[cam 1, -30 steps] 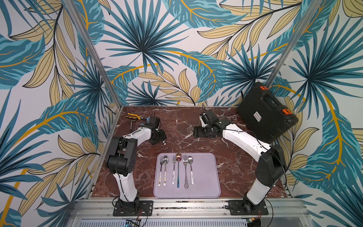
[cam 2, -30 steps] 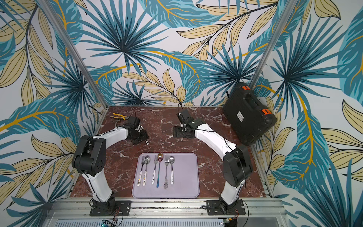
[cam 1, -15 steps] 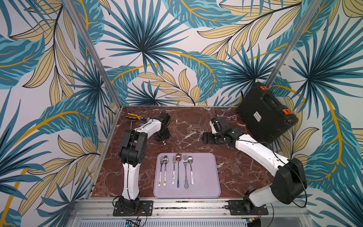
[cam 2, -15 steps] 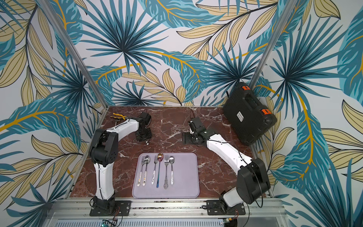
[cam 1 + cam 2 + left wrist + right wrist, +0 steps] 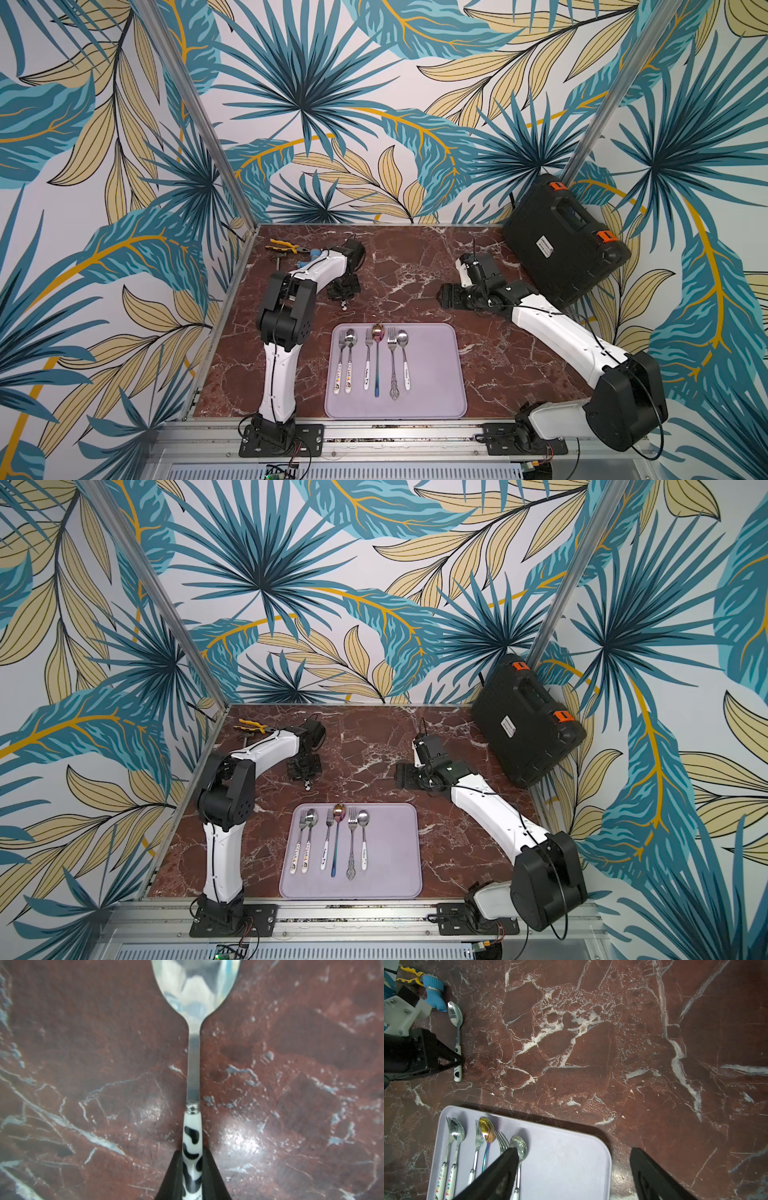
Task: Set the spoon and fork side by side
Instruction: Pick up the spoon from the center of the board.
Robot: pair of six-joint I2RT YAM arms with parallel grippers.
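A spoon with a black-and-white cow-patterned handle lies on the red marble at the back left. My left gripper is shut on that handle. The right wrist view shows the same spoon with the left gripper on it. In a top view only the handle end pokes out below the left gripper. Every fork in view, such as the fork, lies on the lilac tray beside a spoon. My right gripper is open and empty, above the tray's far right corner.
The tray holds three fork-and-spoon pairs in its left half. A black case leans in the back right corner. Yellow pliers and a blue fitting lie at the back left, close to the left arm.
The left gripper has closed onto the spoon's handle and its elbow has swung inward. The right arm has drawn back to the right and toward the front.
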